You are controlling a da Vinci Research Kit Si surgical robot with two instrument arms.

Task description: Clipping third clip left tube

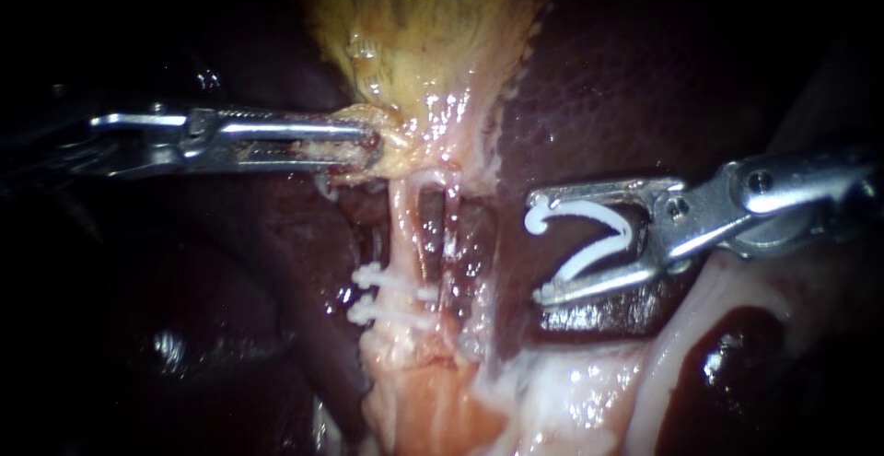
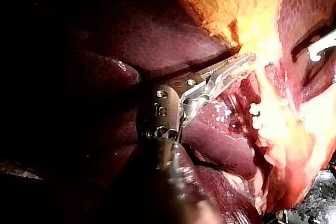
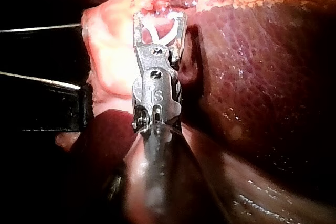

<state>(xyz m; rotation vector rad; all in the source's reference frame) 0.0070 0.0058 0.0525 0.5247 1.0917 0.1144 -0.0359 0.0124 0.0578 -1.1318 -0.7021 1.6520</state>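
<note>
The left tube (image 1: 398, 221) runs down from the gallbladder (image 1: 424, 32) and carries two white clips (image 1: 387, 281), one just below the other. A thinner right tube (image 1: 452, 221) runs beside it. My left instrument (image 1: 373, 143) is shut on pale tissue at the gallbladder's lower end, also seen in the left wrist view (image 2: 239, 65). My right instrument (image 1: 539, 249) hovers over the liver, right of both tubes and apart from them. Its jaws stand wide apart and hold an open white clip (image 1: 594, 235) between them. The right wrist view shows this clip (image 3: 160, 32) too.
Dark red liver (image 1: 645, 69) lies to the right of the tubes and behind them. Pale fatty tissue (image 1: 571, 391) spreads below the right instrument. In the left wrist view the two placed clips (image 2: 256, 116) show beyond the left instrument's jaws.
</note>
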